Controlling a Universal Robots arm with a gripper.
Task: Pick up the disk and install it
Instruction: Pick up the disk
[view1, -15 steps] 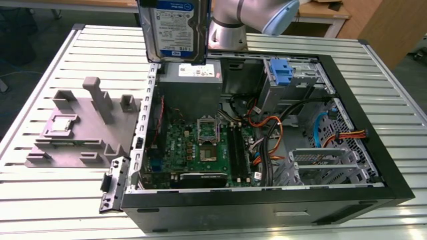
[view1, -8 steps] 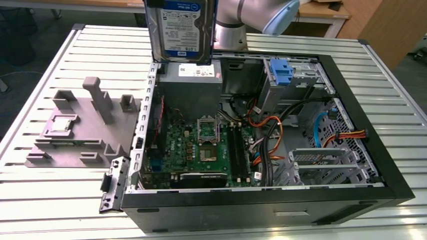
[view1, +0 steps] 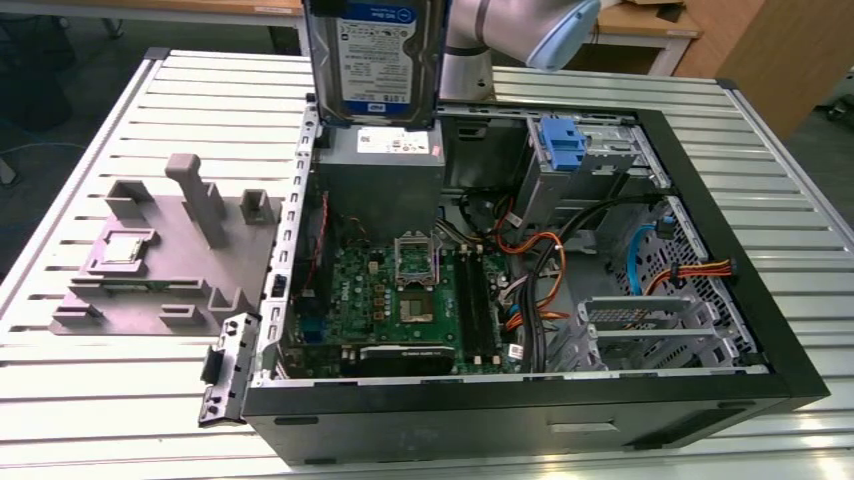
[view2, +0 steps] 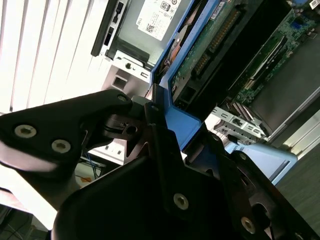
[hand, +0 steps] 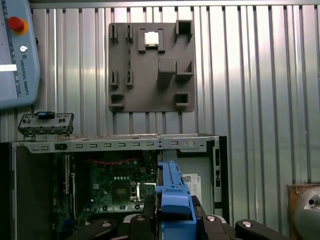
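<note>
My fingers (view2: 157, 135) are clamped on the blue carrier edge of the disk (view1: 371, 60), which I hold upright in the air, clear of everything, above the grey box end of the open computer case (view1: 747, 330) lying on the slatted counter (view1: 160, 100).

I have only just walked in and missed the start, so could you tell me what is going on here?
The robot arm's gripper is shut on the disk, gripping it by its blue carrier. The disk is held on edge above the far side of the open computer case and is not yet seated in it. A grey fixture plate lies on the slatted table beside the case.
</note>
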